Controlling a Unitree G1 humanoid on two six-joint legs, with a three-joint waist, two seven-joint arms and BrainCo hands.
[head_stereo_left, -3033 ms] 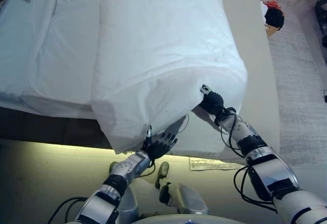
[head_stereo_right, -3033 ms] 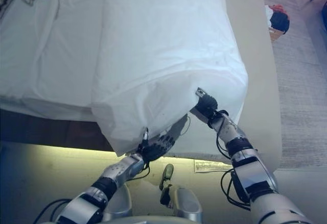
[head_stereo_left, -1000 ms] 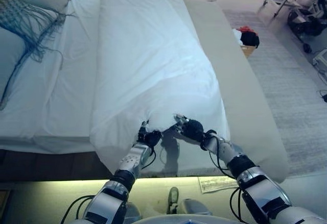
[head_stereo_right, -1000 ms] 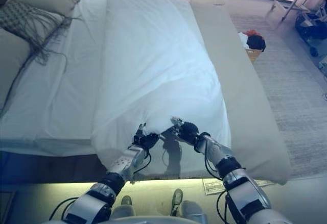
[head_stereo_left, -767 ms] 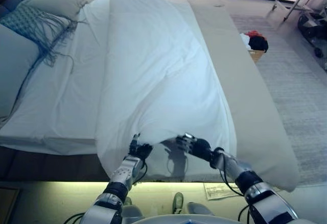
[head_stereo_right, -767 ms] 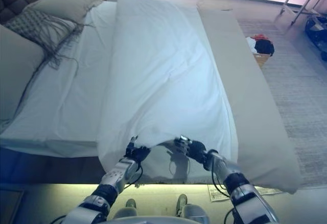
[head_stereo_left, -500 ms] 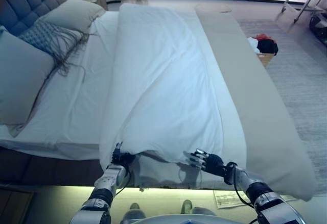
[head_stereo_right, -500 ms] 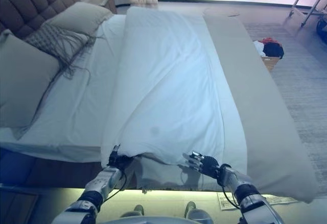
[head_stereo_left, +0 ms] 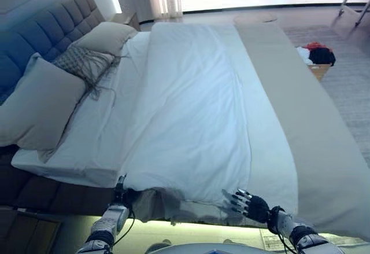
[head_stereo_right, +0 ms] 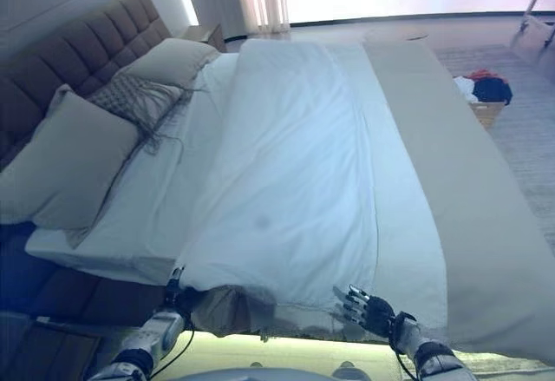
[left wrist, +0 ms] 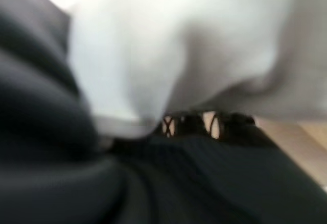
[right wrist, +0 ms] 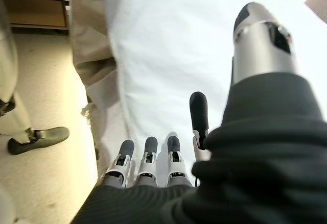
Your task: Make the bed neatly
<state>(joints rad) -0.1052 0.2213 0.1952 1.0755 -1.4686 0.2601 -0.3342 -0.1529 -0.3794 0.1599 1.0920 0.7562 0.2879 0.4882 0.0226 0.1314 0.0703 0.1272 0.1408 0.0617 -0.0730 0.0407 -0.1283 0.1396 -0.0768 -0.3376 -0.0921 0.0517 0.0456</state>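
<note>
The view has tipped up since a moment ago, so the tufted headboard (head_stereo_left: 52, 25) and big grey pillow (head_stereo_left: 43, 100) now show. The white duvet (head_stereo_left: 191, 115), soft and creased, lies across the middle of the bed, its near edge at the bed's near long side. The left hand (head_stereo_left: 119, 191) sits at the duvet's near left corner; its fingers are closed on the cloth. The right hand (head_stereo_left: 250, 203) has let go: fingers spread wide, touching nothing, just below the duvet's edge. A smooth beige blanket (head_stereo_left: 315, 132) runs along the right side.
</note>
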